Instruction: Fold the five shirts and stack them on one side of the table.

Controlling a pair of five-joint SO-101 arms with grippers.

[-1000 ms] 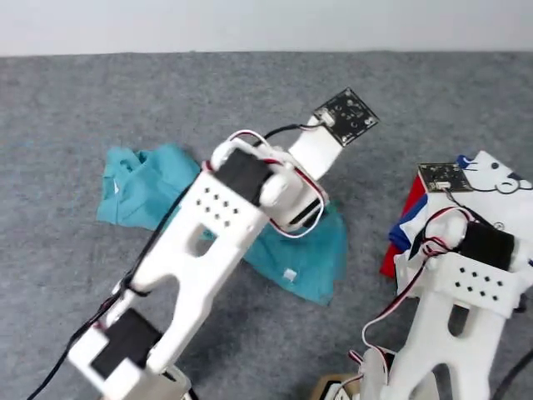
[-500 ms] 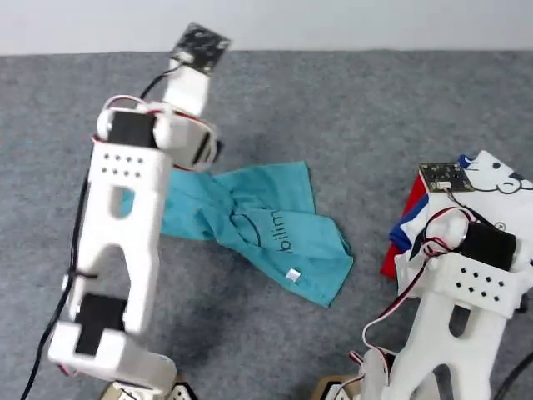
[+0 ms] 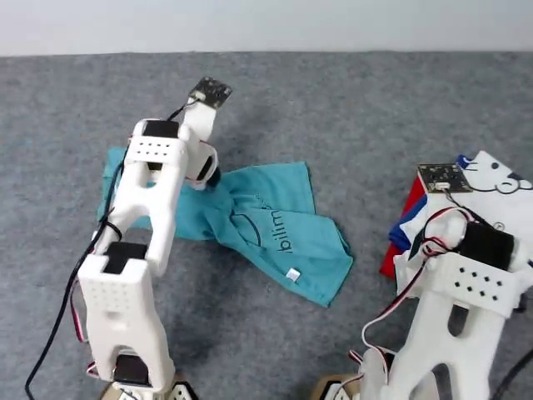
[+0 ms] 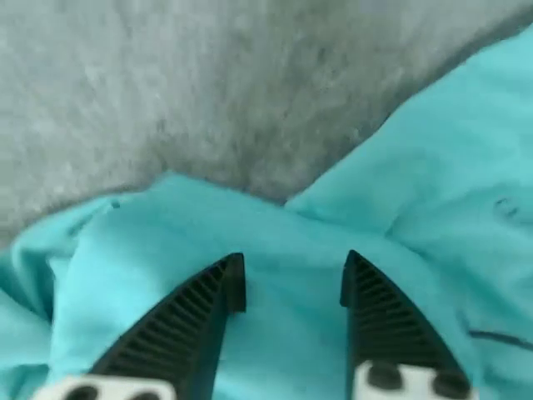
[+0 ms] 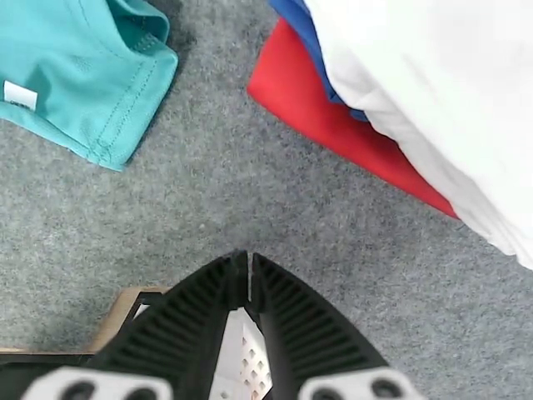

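A teal shirt point(image 3: 266, 229) lies crumpled and half folded in the middle of the grey table. My left gripper point(image 4: 293, 287) is open just above its fabric point(image 4: 275, 250), near the shirt's left part; in the high view the left arm point(image 3: 171, 167) stands over that end. At the right side lies a stack of folded shirts: a white one point(image 3: 500, 187) on top, blue and red point(image 3: 405, 225) beneath. My right gripper point(image 5: 250, 271) is shut and empty, above bare carpet between the teal hem point(image 5: 100, 92) and the red shirt point(image 5: 350, 142).
The grey carpeted table point(image 3: 333, 108) has free room at the back and front centre. The right arm's white body point(image 3: 454, 325) stands at the front right, close to the stack. A brown board edge point(image 5: 125, 317) shows near the right arm's base.
The left arm swung from the shirt's middle to the far left, spreading the teal shirt, then came back down onto its left part. The right arm has not moved.
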